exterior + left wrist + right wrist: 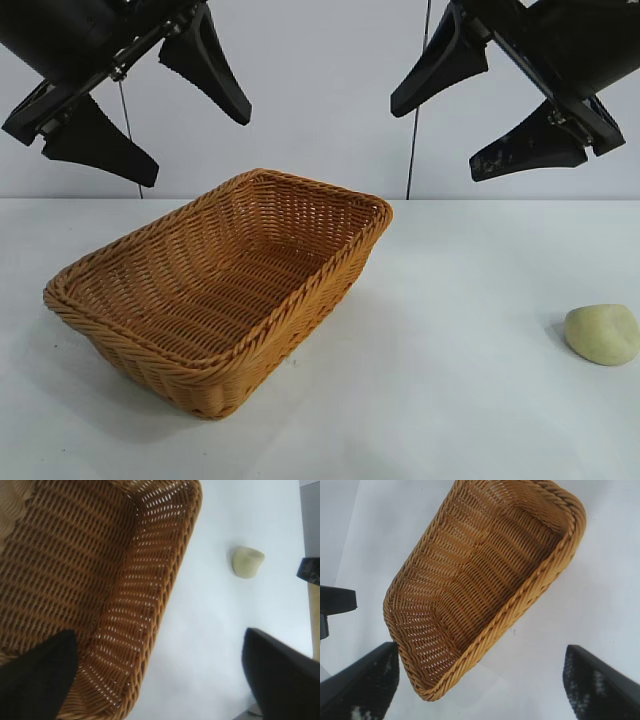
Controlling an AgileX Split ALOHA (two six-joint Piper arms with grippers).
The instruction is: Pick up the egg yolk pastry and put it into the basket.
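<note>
The pale yellow egg yolk pastry (603,333) lies on the white table at the right, well apart from the basket; it also shows in the left wrist view as a cream lump, the pastry (246,561). The orange-brown wicker basket (300,300) stands left of centre with nothing inside. My left gripper (190,135) hangs high above the basket's left end, open and holding nothing. High at the upper right, above the table between basket and pastry, my right gripper (435,140) is open as well. From the wrists I see the basket rim (170,590) and the basket rim (520,610) below.
The white table (450,400) stretches around the basket, with a pale wall behind. A thin dark cable (416,110) hangs down at the back. The other arm's dark finger (335,600) shows at the edge of the right wrist view.
</note>
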